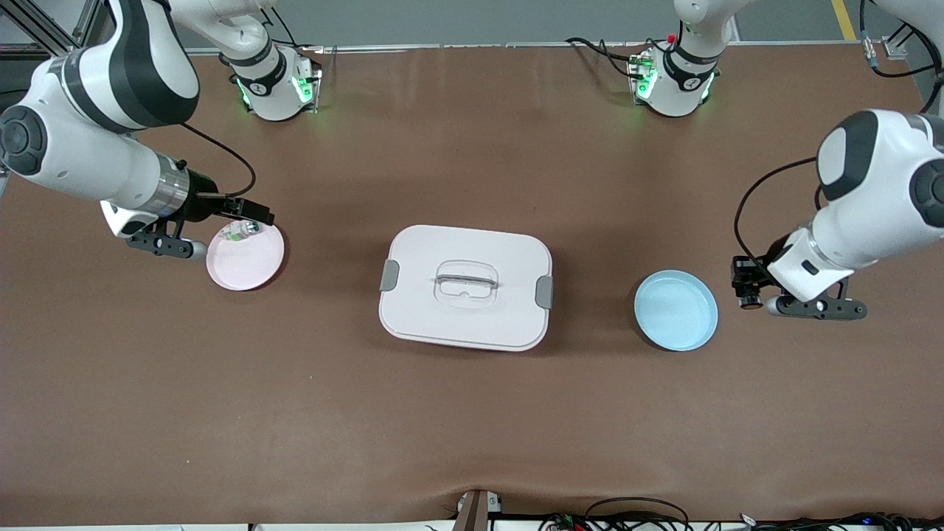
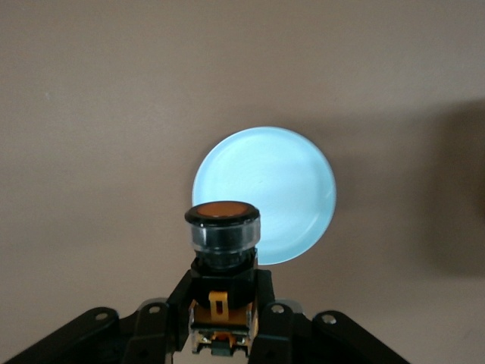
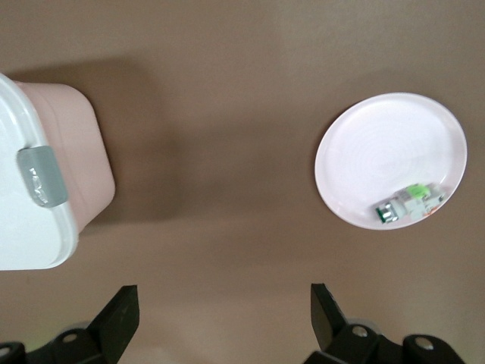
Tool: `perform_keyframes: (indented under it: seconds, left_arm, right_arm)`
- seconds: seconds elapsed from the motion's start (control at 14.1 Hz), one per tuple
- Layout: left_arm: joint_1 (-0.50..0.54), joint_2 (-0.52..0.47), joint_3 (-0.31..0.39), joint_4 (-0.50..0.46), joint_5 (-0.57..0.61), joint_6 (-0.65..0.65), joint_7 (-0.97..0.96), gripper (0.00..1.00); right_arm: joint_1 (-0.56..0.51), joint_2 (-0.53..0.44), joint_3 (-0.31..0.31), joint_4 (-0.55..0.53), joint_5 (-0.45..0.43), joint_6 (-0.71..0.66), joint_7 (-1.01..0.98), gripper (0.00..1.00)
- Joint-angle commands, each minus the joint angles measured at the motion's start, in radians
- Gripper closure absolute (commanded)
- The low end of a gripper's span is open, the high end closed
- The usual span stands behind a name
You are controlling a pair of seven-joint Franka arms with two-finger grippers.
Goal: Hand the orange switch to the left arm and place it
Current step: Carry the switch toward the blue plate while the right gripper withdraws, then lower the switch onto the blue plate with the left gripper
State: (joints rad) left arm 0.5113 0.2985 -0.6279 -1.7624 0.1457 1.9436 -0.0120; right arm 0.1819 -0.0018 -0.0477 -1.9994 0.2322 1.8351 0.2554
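The orange switch (image 2: 223, 227), black-bodied with a round orange cap, stands upright in my left gripper (image 2: 223, 303), whose fingers are shut on its base. In the front view the left gripper (image 1: 817, 307) hangs over the table just past the blue plate (image 1: 676, 310), at the left arm's end, and the switch shows there. The white box (image 1: 466, 287) with grey clips sits mid-table between the two plates. My right gripper (image 1: 164, 245) hovers beside the pink plate (image 1: 245, 258) at the right arm's end. It (image 3: 223, 311) is wide open and holds nothing.
A small clear-silver switch with a green part (image 3: 405, 203) lies on the pink plate (image 3: 379, 152) near its rim. The blue plate (image 2: 280, 189) holds nothing. The box's clipped end (image 3: 30, 243) shows in the right wrist view. Cables lie along the table's front edge.
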Motion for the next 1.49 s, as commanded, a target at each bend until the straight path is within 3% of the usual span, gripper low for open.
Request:
perform_keyframes:
  seconds: [0.0,0.5,0.71,1.0,1.14,1.42]
  left_arm:
    - [0.039,0.043,-0.009,0.023,0.022,-0.020,0.204,1.00]
    - [0.033,0.185,-0.007,0.004,0.040,0.050,0.551,1.00]
    - [0.004,0.214,-0.018,0.006,0.184,0.055,0.595,1.00]
    - [-0.091,0.231,-0.018,-0.008,0.248,0.077,0.691,1.00]
    - [-0.135,0.231,-0.018,-0.049,0.302,0.119,0.757,1.00]
    - [-0.131,0.229,-0.019,-0.138,0.330,0.239,0.858,1.00]
  right_arm:
    - [-0.025,-0.043,0.015,-0.070,-0.059,0.067,-0.057,0.00]
    - [-0.038,-0.058,0.015,-0.125,-0.132,0.167,-0.116,0.00]
    - [-0.041,-0.060,0.019,-0.144,-0.157,0.202,-0.131,0.00]
    - [-0.087,-0.060,0.015,-0.151,-0.162,0.240,-0.244,0.00]
    - [-0.116,-0.069,0.015,-0.150,-0.162,0.240,-0.297,0.00]
    - [-0.143,-0.072,0.015,-0.145,-0.163,0.240,-0.352,0.00]
